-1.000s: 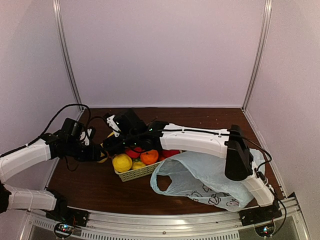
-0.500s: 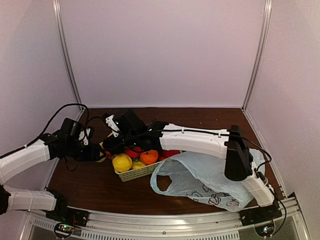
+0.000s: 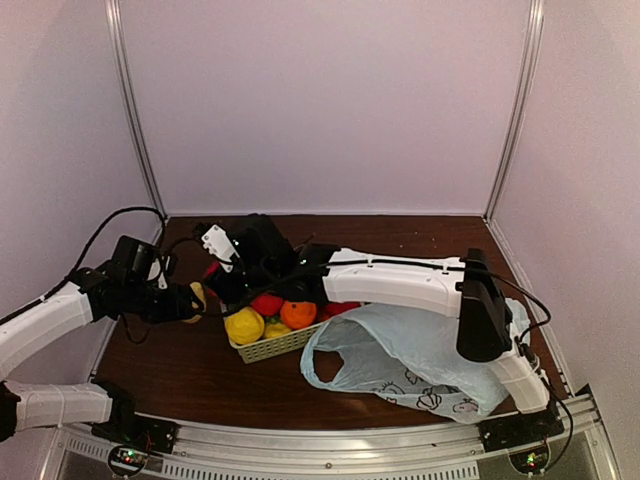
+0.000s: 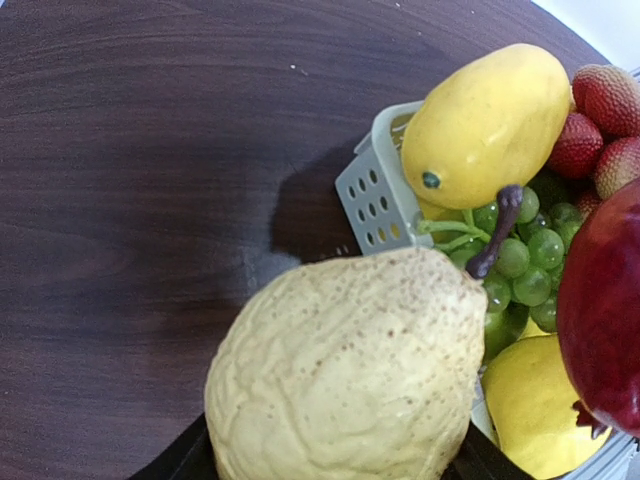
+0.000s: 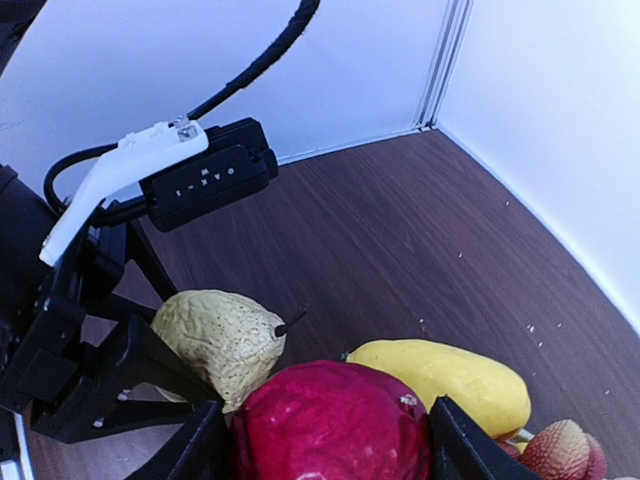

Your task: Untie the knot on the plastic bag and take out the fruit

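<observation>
- A white perforated plastic basket (image 4: 372, 190) stands on the dark brown wooden table (image 4: 130, 150).
- The left hand (image 4: 330, 468), just off the basket's left corner, is clamped on a lumpy pale yellow pear-shaped fruit (image 4: 345, 375). The pear's long axis lies roughly level, with its thin stem end toward the basket and its broad end away from it.
- The right hand (image 5: 322, 442), over the basket's left end, is closed on a round dark red fruit (image 5: 330, 415), with 1 finger on each side. This fruit hangs just beside the pear.
- Inside the basket, a smooth curved yellow mango-like fruit (image 4: 487, 125) lies slantwise over the left corner, its dark stem spot toward the pear.
- Next to the mango are a bunch of green grapes (image 4: 525, 260), bumpy red berries (image 4: 600, 110), a small yellow lemon-like fruit (image 3: 244, 325) and a round orange fruit (image 3: 297, 314).
- A thin translucent pale blue plastic bag (image 3: 430, 350) lies slumped against the basket's right end. Its long axis runs from the basket toward the right arm's base. 1 handle loop (image 3: 312, 362) gapes open on the side nearest the basket, and the dark print sits low on the near side.
</observation>
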Motion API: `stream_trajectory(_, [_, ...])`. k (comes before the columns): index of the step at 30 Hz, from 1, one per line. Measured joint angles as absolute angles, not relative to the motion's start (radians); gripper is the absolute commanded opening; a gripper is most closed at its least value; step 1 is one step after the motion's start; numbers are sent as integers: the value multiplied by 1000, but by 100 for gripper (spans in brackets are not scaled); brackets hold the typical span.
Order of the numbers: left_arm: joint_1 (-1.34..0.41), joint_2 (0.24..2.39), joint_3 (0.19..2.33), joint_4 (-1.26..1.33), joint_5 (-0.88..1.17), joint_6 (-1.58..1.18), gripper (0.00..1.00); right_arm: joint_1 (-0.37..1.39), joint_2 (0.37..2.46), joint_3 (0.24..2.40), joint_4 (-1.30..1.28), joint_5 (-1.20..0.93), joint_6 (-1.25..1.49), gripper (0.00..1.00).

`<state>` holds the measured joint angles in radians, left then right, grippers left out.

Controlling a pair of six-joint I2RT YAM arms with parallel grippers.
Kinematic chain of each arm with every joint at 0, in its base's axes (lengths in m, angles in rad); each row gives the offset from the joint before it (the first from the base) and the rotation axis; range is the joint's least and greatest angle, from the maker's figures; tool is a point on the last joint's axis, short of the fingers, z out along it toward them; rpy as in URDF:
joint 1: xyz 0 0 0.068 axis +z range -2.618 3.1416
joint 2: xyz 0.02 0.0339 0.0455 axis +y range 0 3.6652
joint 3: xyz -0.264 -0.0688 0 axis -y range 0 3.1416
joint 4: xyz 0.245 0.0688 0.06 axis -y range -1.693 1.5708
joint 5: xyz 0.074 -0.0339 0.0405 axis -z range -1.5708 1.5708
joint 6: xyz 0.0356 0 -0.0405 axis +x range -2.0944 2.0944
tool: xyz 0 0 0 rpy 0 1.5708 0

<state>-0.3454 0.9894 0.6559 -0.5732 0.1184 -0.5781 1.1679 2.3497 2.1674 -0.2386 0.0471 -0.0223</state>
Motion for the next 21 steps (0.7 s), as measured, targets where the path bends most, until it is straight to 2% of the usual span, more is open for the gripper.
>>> stream_trajectory(10, [-332, 970, 653, -581, 120, -602, 56, 1194, 2338, 2116, -204, 79, -239, 56])
stream_trajectory(21, [-332, 955, 652, -601, 120, -603, 56, 1208, 2346, 2116, -204, 97, -361, 61])
